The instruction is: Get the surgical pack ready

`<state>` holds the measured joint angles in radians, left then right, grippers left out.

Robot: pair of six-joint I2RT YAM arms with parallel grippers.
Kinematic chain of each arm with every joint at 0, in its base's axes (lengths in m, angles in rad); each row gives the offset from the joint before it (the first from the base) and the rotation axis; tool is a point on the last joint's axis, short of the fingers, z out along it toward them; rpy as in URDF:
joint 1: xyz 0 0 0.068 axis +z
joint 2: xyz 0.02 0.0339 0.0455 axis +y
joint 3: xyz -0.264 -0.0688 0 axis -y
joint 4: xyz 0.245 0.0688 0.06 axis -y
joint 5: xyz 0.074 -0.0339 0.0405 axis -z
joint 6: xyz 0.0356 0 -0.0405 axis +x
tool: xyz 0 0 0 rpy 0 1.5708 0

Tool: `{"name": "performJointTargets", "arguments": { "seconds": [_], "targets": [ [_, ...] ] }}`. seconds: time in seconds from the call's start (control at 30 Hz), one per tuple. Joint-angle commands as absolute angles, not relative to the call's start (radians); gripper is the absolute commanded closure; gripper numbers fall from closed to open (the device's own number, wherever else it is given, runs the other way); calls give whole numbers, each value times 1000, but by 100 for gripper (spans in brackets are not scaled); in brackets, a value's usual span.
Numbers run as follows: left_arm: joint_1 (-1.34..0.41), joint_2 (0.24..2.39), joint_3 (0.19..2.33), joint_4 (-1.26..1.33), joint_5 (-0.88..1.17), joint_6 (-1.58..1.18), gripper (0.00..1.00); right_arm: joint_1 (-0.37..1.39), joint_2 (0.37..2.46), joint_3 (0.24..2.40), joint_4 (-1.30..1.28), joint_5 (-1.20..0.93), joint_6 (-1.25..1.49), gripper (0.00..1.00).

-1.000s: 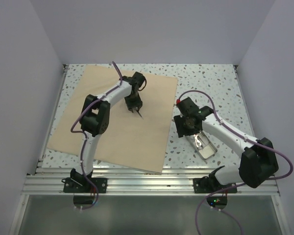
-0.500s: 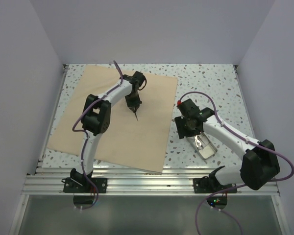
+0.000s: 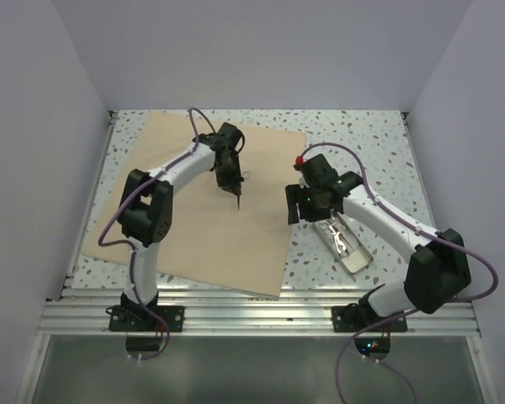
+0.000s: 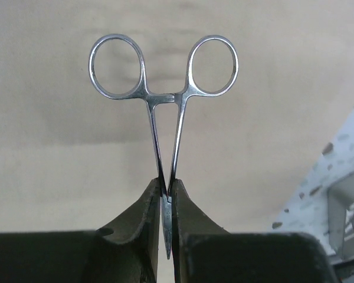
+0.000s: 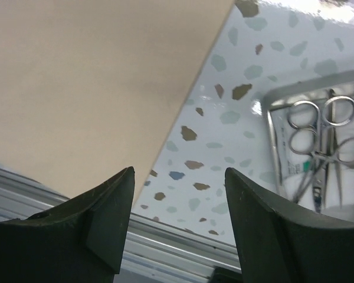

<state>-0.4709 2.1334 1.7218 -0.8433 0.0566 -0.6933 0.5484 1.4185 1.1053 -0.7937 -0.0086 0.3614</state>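
Observation:
The surgical pack is a broad tan wrap sheet (image 3: 194, 220) lying flat on the left half of the table; it fills the left wrist view (image 4: 59, 147) and the left side of the right wrist view (image 5: 88, 76). Over the sheet's far middle, my left gripper (image 3: 234, 187) (image 4: 167, 187) is shut on the tips of steel ring-handled forceps (image 3: 238, 199) (image 4: 164, 88), whose rings point away from the jaws. My right gripper (image 3: 295, 210) (image 5: 178, 172) stands open and holds nothing, hanging over the speckled table between the sheet's right edge and the metal tray (image 3: 355, 263) (image 5: 271, 147).
The tray holds several ring-handled instruments (image 5: 318, 147) (image 3: 338, 240). An aluminium rail (image 3: 261, 316) runs along the near edge of the table. Grey walls close in the left, right and far sides.
My left jaws have closed on the forceps, and the arm has shifted slightly. My right gripper has moved left off the tray toward the sheet's right edge, with its jaws wider.

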Motion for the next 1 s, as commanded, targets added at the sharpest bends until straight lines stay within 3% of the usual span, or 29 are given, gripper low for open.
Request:
{"name": "performJointTargets", "arguments": {
  "seconds": [0.0,0.17,0.3,0.4,0.57,0.6,0.63,0.73,0.97],
  "targets": [
    [-468,1970,1660,-746,212,-612,100,548,1471,1164,-700,-126,449,34],
    [-469,1813,1490,-690,284,-575,100,548,1537,1164,-562,-239,639,33],
    [-469,1694,1355,-652,353,-552,100,548,1533,1112,-312,-305,826,31],
    [-469,1629,1287,-632,362,-537,100,548,1542,1036,-134,-333,998,20],
    [-469,1611,1244,-663,290,-517,100,557,1617,1095,-223,-347,1010,16],
    [-469,1629,1243,-672,284,-517,79,558,1609,1104,-256,-310,988,15],
    [-475,1638,1236,-657,285,-518,72,558,1602,1123,-294,-289,947,15],
    [-494,1692,1238,-631,301,-515,64,558,1540,1147,-435,-178,859,1],
    [-569,1810,1265,-614,206,-517,55,549,1442,1184,-661,-45,675,1]
  ]
}}
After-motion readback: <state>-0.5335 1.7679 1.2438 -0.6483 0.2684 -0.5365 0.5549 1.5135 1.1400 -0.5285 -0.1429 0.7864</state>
